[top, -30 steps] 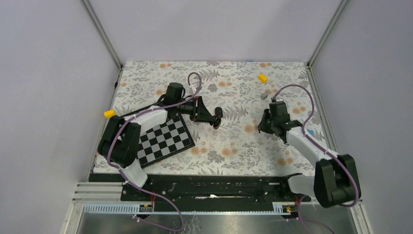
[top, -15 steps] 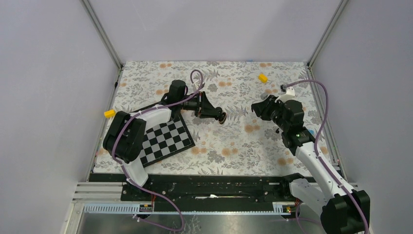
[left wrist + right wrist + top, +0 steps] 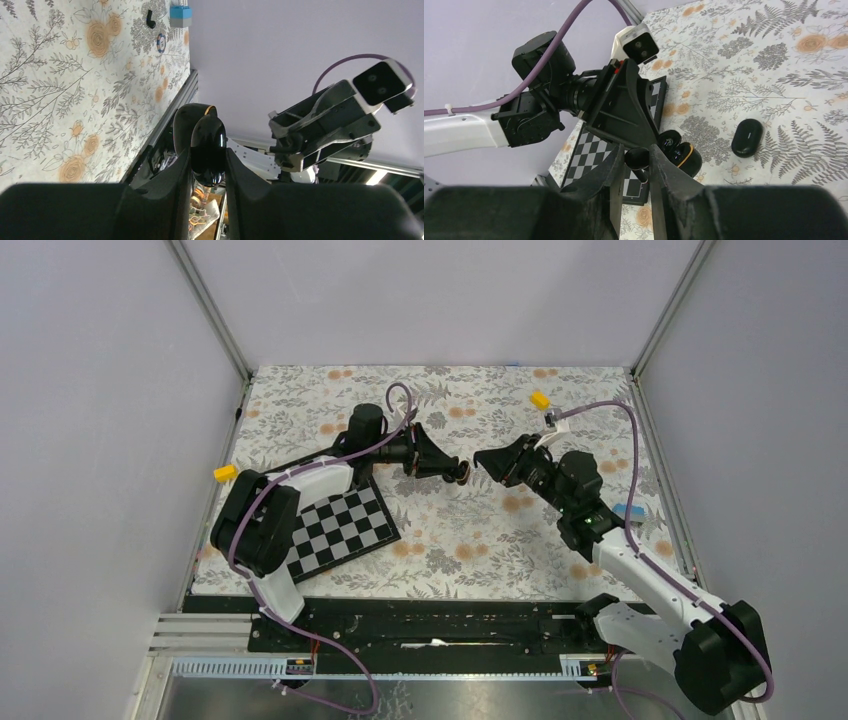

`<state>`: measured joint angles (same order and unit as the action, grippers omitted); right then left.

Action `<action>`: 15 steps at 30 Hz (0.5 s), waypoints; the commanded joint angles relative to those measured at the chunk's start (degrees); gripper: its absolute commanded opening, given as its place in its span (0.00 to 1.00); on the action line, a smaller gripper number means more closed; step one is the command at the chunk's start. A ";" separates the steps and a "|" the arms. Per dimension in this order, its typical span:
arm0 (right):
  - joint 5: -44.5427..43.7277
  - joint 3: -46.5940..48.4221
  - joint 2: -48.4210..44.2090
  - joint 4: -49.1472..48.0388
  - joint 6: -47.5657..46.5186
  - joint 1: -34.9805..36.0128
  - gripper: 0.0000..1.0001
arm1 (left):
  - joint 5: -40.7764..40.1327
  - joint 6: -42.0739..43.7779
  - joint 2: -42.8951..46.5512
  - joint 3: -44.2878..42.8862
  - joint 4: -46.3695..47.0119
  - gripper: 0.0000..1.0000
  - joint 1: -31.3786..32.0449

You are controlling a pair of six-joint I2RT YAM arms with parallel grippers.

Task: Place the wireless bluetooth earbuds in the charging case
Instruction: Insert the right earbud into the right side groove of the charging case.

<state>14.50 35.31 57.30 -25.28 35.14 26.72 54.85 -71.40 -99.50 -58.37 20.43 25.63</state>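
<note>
Gripping, left: my left gripper (image 3: 457, 473) is clamped on the charging case (image 3: 207, 145), held clear of the cloth (image 3: 450, 540), its orange-rimmed face turned toward the other arm.
Gripping, right: my right gripper (image 3: 636, 161) pinches one earbud (image 3: 636, 156), narrow, right at the fingertips (image 3: 658, 167).
Why so: I judge the case is offered up as a steady socket so the bud can be pushed in mid-air; it sits just ahead of the right fingertips, seemingly apart.
Second earbud: not identified; a black oblong piece (image 3: 747, 137) lies on the cloth beyond and right of the right fingers, and I cannot tell what it is.
Writing: none I can read; that piece carries a pale mark, too small to make out.
</note>
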 commanded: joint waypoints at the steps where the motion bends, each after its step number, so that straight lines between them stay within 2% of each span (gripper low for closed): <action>1: -1.42 -1.04 1.06 -8.08 1.22 1.96 0.28 | -1.78 -5.89 2.67 0.80 6.84 0.00 0.21; 15: -1.46 -0.76 5.80 -10.77 1.38 4.01 0.28 | -1.11 -7.79 2.02 0.76 7.63 0.00 0.56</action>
<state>14.04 33.76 61.67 -31.68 36.38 29.89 53.91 -78.41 -99.48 -57.71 24.25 25.93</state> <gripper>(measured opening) 0.282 0.279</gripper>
